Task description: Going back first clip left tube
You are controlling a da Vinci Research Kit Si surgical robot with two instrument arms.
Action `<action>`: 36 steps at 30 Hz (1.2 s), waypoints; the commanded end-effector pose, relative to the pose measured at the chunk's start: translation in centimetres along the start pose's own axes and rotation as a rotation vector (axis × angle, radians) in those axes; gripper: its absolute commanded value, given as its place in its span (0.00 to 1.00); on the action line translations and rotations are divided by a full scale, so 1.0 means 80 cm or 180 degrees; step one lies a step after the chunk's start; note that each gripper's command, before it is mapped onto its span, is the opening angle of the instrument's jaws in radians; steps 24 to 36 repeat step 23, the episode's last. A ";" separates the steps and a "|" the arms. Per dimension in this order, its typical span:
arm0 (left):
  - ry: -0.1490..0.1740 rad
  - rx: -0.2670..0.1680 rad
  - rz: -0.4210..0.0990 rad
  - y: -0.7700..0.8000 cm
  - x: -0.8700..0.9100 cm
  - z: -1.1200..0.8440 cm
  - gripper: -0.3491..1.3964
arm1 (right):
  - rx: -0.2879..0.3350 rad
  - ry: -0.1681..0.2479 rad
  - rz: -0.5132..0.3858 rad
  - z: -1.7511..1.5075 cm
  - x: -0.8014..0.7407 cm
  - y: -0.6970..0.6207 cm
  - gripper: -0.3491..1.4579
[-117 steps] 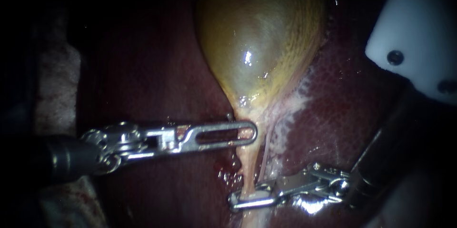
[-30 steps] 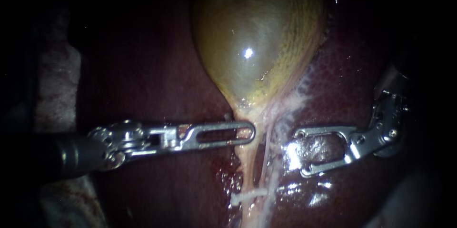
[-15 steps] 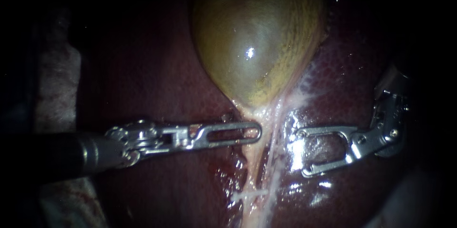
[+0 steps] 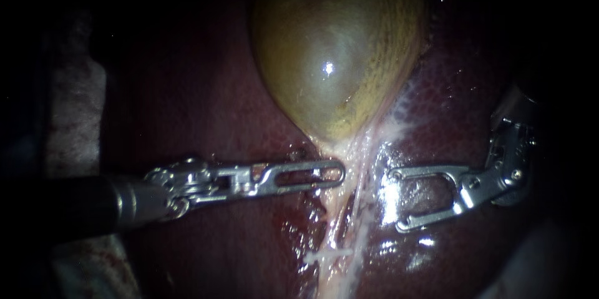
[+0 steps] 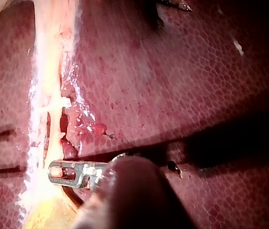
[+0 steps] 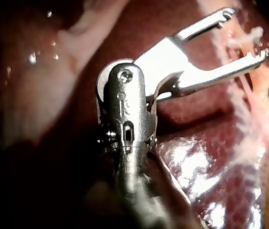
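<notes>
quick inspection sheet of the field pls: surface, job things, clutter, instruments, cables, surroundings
surface: liver, wet and glossy, with the gallbladder lying on it
job's things: one white clip across the tube below the gallbladder
clutter: nothing seen
instruments: left instrument tip at the tube, above the clip; right instrument jaws open and empty, beside the tube, clear of the clip
cables: nothing seen
surroundings: pale material at the endoscope view's left edge, otherwise dark

right instrument (image 4: pixel 394 200): withdrawn rightward off tube (image 4: pixel 334 211) | clip (image 4: pixel 327 254): exposed on tube
</notes>
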 end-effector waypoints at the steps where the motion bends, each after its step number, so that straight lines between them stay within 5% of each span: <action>1: 0.0000 0.0000 0.0000 0.0000 0.0000 0.0000 0.00 | 0.0000 0.0000 0.0001 0.0000 0.0000 0.0000 0.48; 36: 0.0001 0.0000 0.0000 0.0000 0.0000 0.0000 0.00 | -0.0001 0.0001 0.0000 0.0000 -0.0001 0.0000 0.47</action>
